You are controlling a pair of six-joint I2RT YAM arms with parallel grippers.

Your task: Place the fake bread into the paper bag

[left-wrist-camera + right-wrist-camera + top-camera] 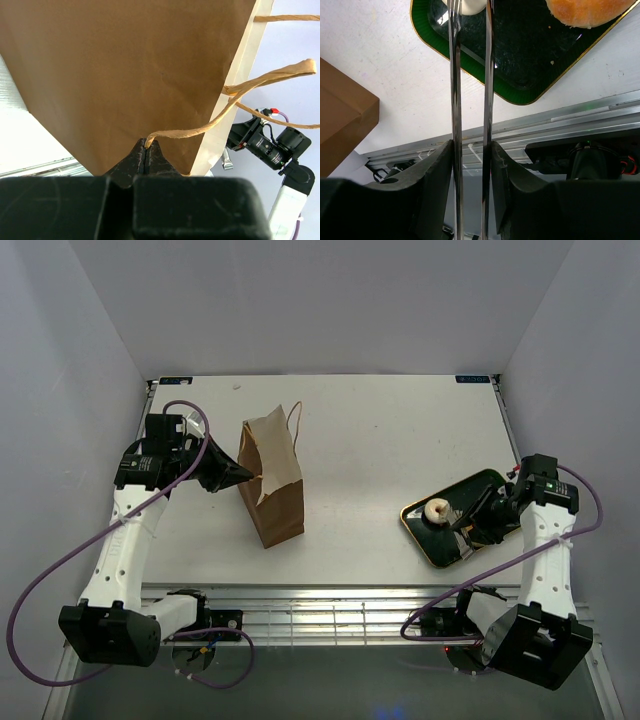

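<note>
Overhead view of a white counter (380, 440) with two robot arms bolted at its near edge. A tall brown paper bag (272, 490) stands left of centre. The left gripper (145, 150) has its jaws pressed together on the bag's cord handle (200, 130), which loops out from between them. This grip probably steadies the bag and draws its mouth open for loading.

The fake bread is well apart from the bag, on a dark green gold-rimmed tray (445, 552) at the right. A pale, roundish pastry (437, 509) and a golden bun (585, 10) lie on it, and none of it is in the bag yet.

The right gripper (470, 160) carries two long thin metal blades (454, 75) that reach down over the tray. They are narrowly apart, with the pale pastry between their tips (the tips run out of the wrist view, so whether they grip it cannot be told).

The left arm stretches forward along the left edge, its wrist turned inward toward the bag. The right arm rises along the right edge, its wrist folded back and down toward the tray.
</note>
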